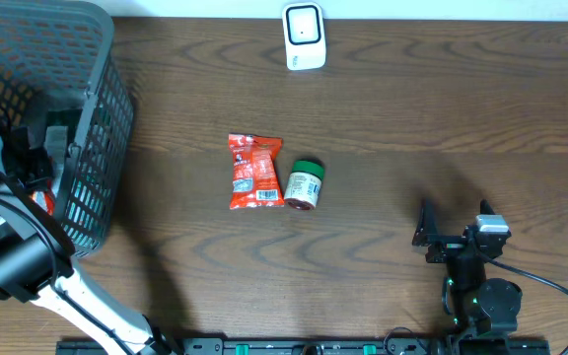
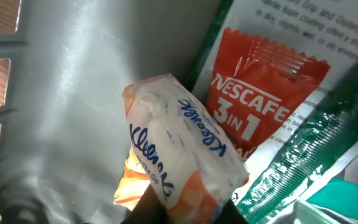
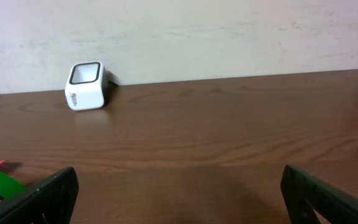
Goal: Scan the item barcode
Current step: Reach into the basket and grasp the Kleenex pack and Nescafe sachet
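My left gripper [image 2: 185,208] is down inside the grey basket [image 1: 102,118] and is shut on a white and orange tissue pack [image 2: 179,143] with blue lettering. The pack's lower end sits between the dark fingers [image 2: 151,211]. From overhead the left arm reaches into the basket and the pack shows only as an orange speck [image 1: 42,200]. The white barcode scanner [image 1: 304,36] stands at the table's far edge, also in the right wrist view [image 3: 86,85]. My right gripper [image 1: 455,222] rests open near the front right, nothing between its fingers [image 3: 45,193].
A red snack packet [image 1: 254,172] and a small green-capped jar [image 1: 304,184] lie side by side mid-table. Inside the basket a red Nescafe sachet [image 2: 260,106] and green packaging [image 2: 316,155] lie behind the tissue pack, with the basket wall [image 2: 73,93] close on the left.
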`<move>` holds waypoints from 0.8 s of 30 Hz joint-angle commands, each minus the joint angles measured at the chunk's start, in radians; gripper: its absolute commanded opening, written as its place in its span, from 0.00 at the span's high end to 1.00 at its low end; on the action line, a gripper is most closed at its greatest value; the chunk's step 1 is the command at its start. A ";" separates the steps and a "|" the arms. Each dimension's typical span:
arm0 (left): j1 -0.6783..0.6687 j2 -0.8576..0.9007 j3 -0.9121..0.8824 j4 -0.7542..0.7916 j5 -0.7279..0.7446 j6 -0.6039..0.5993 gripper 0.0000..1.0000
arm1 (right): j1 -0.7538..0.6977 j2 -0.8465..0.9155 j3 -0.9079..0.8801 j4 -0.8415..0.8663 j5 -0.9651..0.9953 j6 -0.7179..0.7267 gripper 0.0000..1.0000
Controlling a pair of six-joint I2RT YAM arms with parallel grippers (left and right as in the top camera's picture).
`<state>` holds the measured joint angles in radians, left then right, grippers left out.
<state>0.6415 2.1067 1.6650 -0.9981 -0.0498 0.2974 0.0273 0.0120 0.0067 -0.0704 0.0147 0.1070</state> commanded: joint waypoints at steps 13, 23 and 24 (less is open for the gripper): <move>-0.008 -0.510 0.137 0.093 0.066 -0.206 0.92 | -0.007 -0.003 -0.001 -0.004 0.002 0.011 0.01; -0.282 -0.897 0.136 -0.091 0.226 -0.507 0.93 | -0.007 -0.004 -0.001 -0.003 0.002 0.011 0.01; -0.345 -0.906 0.136 -0.146 0.226 -0.515 0.93 | -0.007 -0.003 -0.001 -0.004 0.002 0.011 0.01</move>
<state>0.4095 1.2129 1.7943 -1.0695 0.1364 -0.1139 0.0273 0.0120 0.0067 -0.0704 0.0147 0.1070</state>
